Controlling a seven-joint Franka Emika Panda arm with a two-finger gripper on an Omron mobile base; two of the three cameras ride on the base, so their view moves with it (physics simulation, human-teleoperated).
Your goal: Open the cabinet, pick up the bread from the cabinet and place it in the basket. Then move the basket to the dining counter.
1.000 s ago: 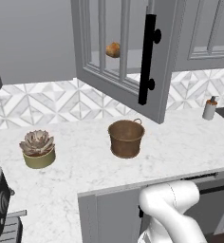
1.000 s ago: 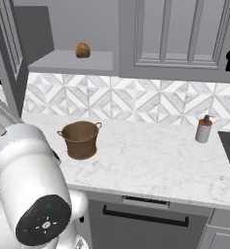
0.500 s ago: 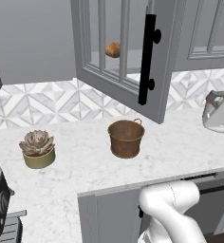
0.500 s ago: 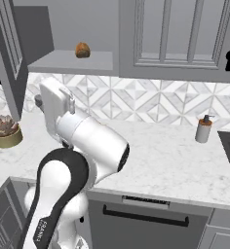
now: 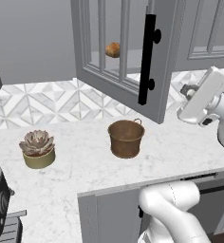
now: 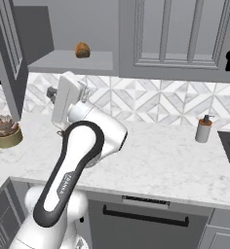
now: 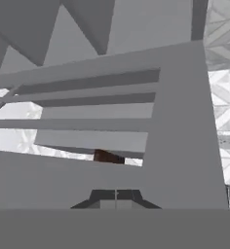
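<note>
The grey wall cabinet's glass-paned door point(image 5: 164, 61) stands swung open, its black bar handle point(image 5: 147, 59) facing me. On the shelf point(image 6: 70, 62) inside lies the small golden-brown bread point(image 5: 113, 49) point(image 6: 82, 49). Below the door, the round brown basket point(image 5: 126, 138) stands empty on the marble counter. My gripper point(image 5: 184, 89) point(image 6: 51, 92) hangs right of the door's edge, above the counter, shut with nothing in it. In the hand view the shut fingertips point(image 7: 116, 197) point at the door's frame point(image 7: 180, 136); a dark brown patch point(image 7: 107, 156) shows through a pane. The dining counter is out of view.
An olive pot with a pinkish succulent point(image 5: 37, 148) point(image 6: 4, 131) sits at the counter's left. A soap dispenser point(image 6: 203, 129) stands at the right by the patterned tile wall point(image 6: 156, 99). A second closed wall cabinet point(image 6: 180, 39) hangs to the right. The arm hides the basket in the right base view.
The arm has swung up from low in front of the base, and the hand has come in from the right toward the open door's edge. Bread and basket have not moved.
</note>
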